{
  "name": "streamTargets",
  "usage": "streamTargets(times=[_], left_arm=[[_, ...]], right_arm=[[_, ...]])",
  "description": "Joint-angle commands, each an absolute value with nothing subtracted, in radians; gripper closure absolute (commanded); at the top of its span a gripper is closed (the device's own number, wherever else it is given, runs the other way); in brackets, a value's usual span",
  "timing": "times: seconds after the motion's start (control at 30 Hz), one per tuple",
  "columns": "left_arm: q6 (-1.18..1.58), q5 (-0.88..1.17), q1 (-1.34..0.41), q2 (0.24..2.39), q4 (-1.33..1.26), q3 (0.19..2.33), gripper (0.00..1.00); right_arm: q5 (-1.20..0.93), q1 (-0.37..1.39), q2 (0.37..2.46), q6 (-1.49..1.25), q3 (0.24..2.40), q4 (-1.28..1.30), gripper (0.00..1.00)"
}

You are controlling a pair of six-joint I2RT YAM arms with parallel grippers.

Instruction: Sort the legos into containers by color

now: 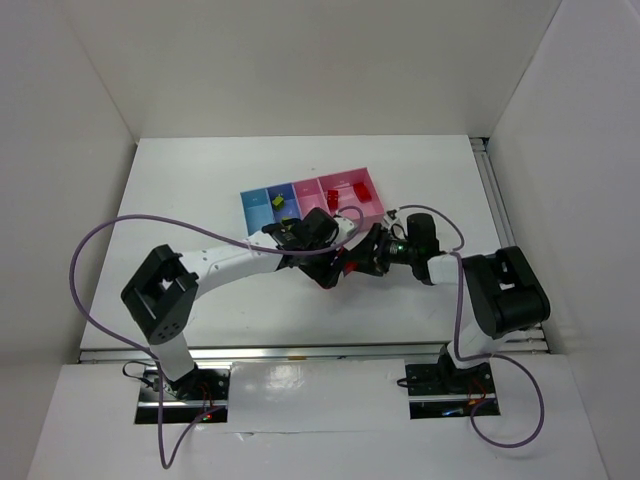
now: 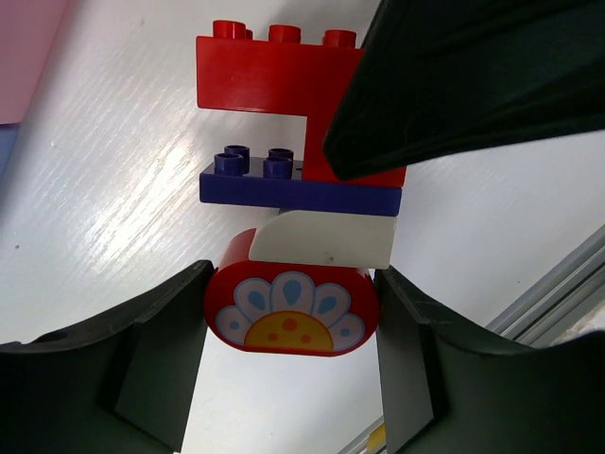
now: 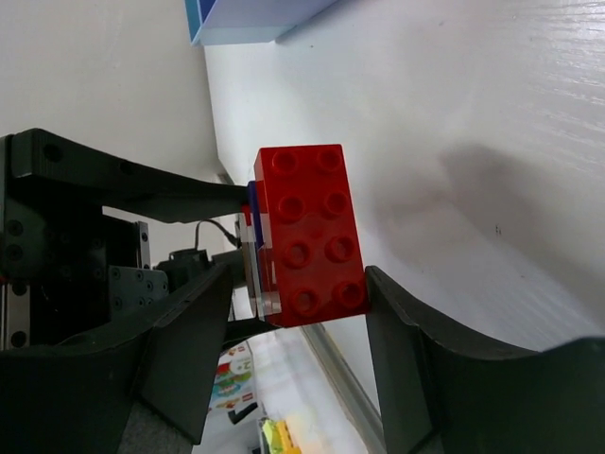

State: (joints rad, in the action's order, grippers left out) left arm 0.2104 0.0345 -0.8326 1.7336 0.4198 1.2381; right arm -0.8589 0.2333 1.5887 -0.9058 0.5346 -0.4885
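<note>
**The left gripper clamps one lego stack in front of the trays as the right one closes on it**

From above, the stack (image 1: 350,266) is nearly all hidden. Only a scrap of red shows where the two grippers meet over the table (image 1: 200,200), just in front of the pink trays.

The left wrist view shows three parts. There is one red brick (image 2: 269,71) at the top, one blue-purple plate (image 2: 284,186) under it, and one red-and-white piece (image 2: 288,317) with a flower print. Whether its white wedge is a separate brick cannot be told.

The left gripper (image 2: 293,284) is closed on the red-and-white piece, with a finger pressed to each side. A black finger of the other arm covers the red brick's right end.

In the right wrist view the right gripper (image 3: 301,274) is closing on the red brick across its sides. Eight studs face the camera, and the plate and white part show only as thin edges behind it.

There are four joined trays:
- The light blue tray (image 1: 255,207) looks empty.
- The darker blue tray (image 1: 287,192) holds one yellow-green lego (image 1: 277,202).
- The small pink tray (image 1: 308,192) has its near edge cut off by the left arm.
- The largest pink tray (image 1: 370,207) holds two red legos (image 1: 362,188).
</note>
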Motion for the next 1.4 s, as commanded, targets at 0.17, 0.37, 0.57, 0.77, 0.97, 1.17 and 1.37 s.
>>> streamTargets(times=[0.17, 0.37, 0.57, 0.77, 0.97, 1.17, 1.37], left_arm=[[0.199, 0.066, -0.838, 1.677, 0.403, 1.289, 1.00], [0.181, 0.023, -0.838, 1.667, 0.422, 1.298, 1.00], [0.161, 0.032, -0.838, 1.677, 0.422, 1.298, 1.00], [0.173, 0.023, -0.828, 1.686, 0.422, 1.307, 1.00], [0.303, 0.044, -0.810, 1.843, 0.448, 1.405, 0.98], [0.338, -0.044, -0.810, 1.977, 0.566, 1.548, 0.36], [0.305, -0.048, -0.801, 1.875, 0.647, 1.548, 0.06]], right_arm=[[-0.870, 0.249, 1.606, -0.904, 0.591, -0.569, 0.67], [-0.713, 0.195, 1.472, -0.913, 0.534, -0.456, 1.00], [-0.663, 0.098, 1.332, -0.902, 0.463, -0.387, 1.00], [-0.526, 0.078, 1.244, -0.770, 0.520, -0.151, 1.00], [-0.345, 0.069, 1.128, -0.681, 0.552, 0.064, 1.00], [-0.356, 0.037, 1.083, -0.661, 0.543, 0.113, 1.00], [-0.420, 0.018, 1.071, -0.640, 0.532, 0.080, 1.00]])
